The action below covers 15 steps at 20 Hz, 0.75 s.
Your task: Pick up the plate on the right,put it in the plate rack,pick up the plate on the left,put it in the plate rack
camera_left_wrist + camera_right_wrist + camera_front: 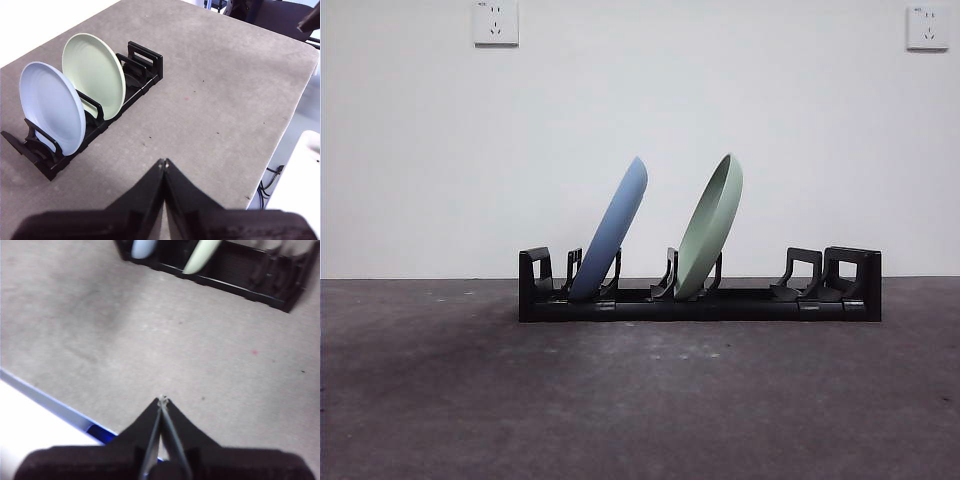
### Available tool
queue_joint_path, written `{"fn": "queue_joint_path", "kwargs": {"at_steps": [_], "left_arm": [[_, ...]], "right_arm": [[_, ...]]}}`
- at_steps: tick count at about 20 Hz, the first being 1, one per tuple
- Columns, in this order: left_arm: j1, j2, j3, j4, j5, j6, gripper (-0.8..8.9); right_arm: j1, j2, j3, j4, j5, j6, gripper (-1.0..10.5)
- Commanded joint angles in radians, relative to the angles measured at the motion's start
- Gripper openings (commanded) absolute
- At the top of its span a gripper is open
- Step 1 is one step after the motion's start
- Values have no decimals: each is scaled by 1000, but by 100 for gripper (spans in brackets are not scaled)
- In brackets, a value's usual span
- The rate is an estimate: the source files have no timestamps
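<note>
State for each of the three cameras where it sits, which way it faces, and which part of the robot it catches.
Front view: low, near table height, looking level across at the long black plastic plate rack holding the round blue plate and round pale green plate; no arm shows.
Left wrist view: on the left arm, looking down at the rack's side; the left gripper is shut.
Right wrist view: on the right arm, facing the grey table; the right gripper is shut.
Shared: all show rack and both plates.
</note>
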Motion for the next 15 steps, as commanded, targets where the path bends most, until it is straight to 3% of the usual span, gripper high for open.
{"fn": "queue_joint_path", "kwargs": {"at_steps": [1, 5, 8, 11, 13, 15], "left_arm": [[-3, 5, 0, -1, 0, -9, -4], [-2, 18, 0, 3, -9, 17, -4], [6, 23, 0, 55, -93, 29, -4], [108, 6, 0, 156, -126, 120, -4], [242, -14, -4, 210, -23, 177, -4], [394, -61, -37, 259, 145, 204, -4]], "right_arm": [[1, 10, -7, -22, 30, 8, 2], [1, 36, -7, -22, 80, 8, 2], [1, 67, -7, -22, 93, 8, 2], [1, 102, -7, -22, 93, 8, 2], [1, 125, -7, -22, 94, 8, 2], [1, 144, -7, -22, 96, 8, 2]]}}
